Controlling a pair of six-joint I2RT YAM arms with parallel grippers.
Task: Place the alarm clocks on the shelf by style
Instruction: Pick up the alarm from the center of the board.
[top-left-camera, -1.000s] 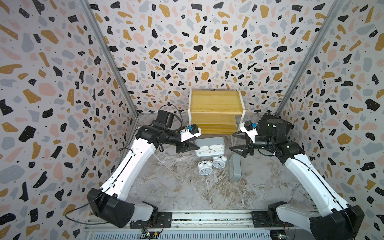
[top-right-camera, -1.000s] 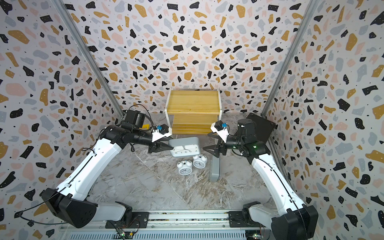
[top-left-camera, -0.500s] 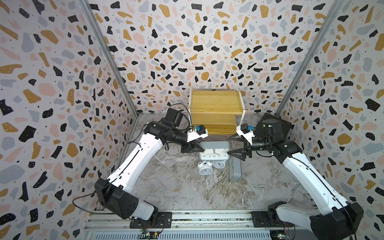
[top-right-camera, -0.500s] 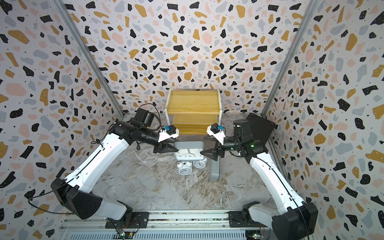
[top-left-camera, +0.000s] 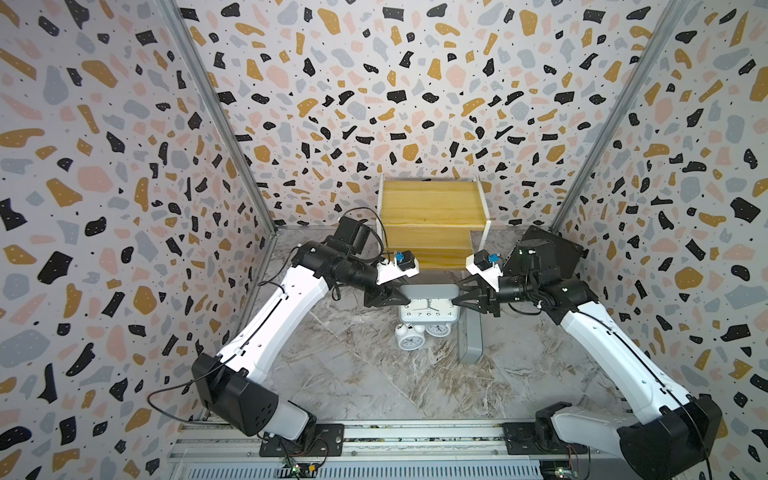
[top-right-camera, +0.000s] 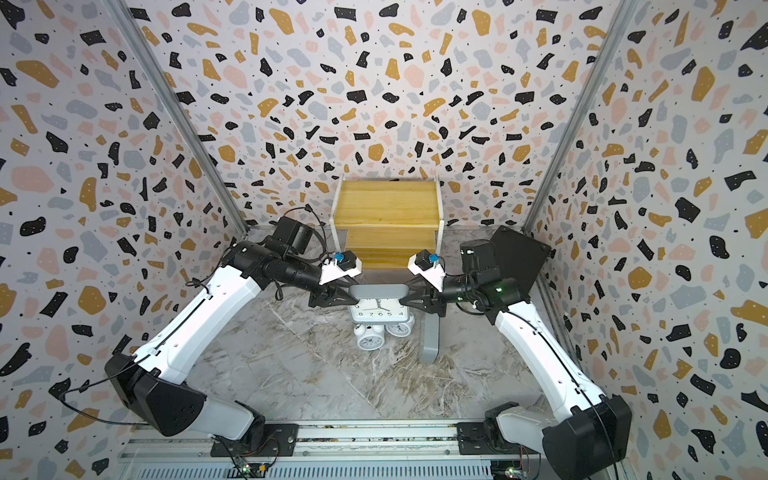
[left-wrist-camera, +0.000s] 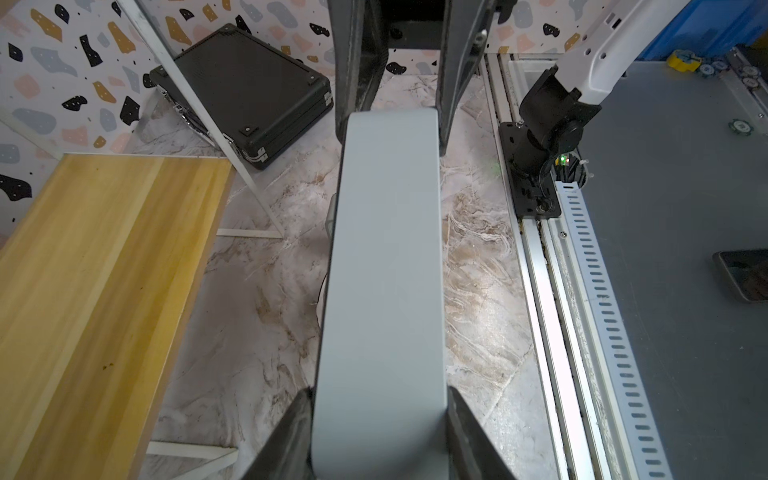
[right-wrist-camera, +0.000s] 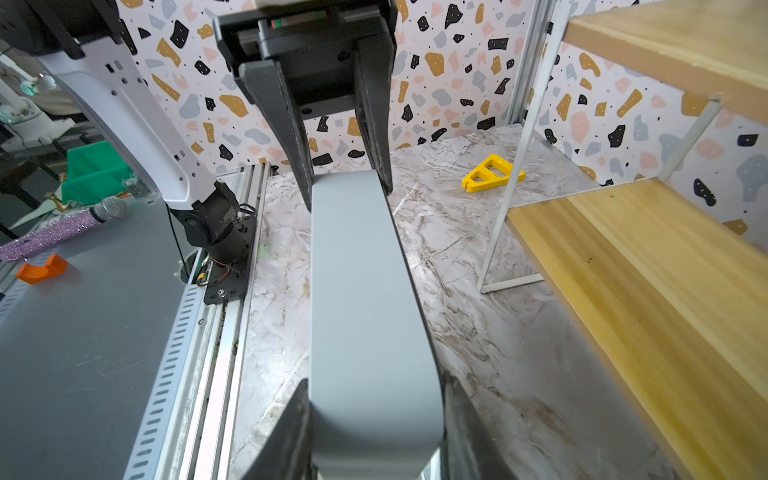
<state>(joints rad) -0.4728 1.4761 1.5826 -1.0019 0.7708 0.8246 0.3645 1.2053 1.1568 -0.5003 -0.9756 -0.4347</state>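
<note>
Hanging clear of the marble floor (top-left-camera: 353, 374), just in front of the shelf (top-left-camera: 432, 203) (top-right-camera: 386, 203): one held grey clock (top-left-camera: 430, 293) (top-right-camera: 376, 293), upright, its white dial facing the robot's base.

- left gripper (top-left-camera: 401, 297) (top-right-camera: 353, 296): it is clamping one end of the held grey clock, jaws partly open to the width of the case. In the left wrist view its fingers (left-wrist-camera: 291, 436) are pressing both faces of the case (left-wrist-camera: 386, 270).
- right gripper (top-left-camera: 457, 300) (top-right-camera: 405, 298): it is gripping the opposite end in the same way, about as wide. In the right wrist view its fingers (right-wrist-camera: 291, 436) are lying against both faces (right-wrist-camera: 361, 291).
- twin-bell clocks, two: they are standing on the floor, side by side and touching, below and in front of the held clock, one nearer the base (top-left-camera: 409, 340) (top-right-camera: 370, 340) and one just behind it to the right (top-left-camera: 438, 329) (top-right-camera: 399, 329).
- second grey clock (top-left-camera: 469, 336) (top-right-camera: 430, 336): it is resting on the floor just right of the pair, showing only a narrow grey side.
- shelf boards (left-wrist-camera: 104, 270) (right-wrist-camera: 644, 270): both tiers are showing bare wood.
- black case (top-left-camera: 548, 249) (left-wrist-camera: 249, 95): it is sitting right of the shelf, against the corner.
- yellow bracket (right-wrist-camera: 492, 172): it is lying on the floor by a shelf leg.
</note>
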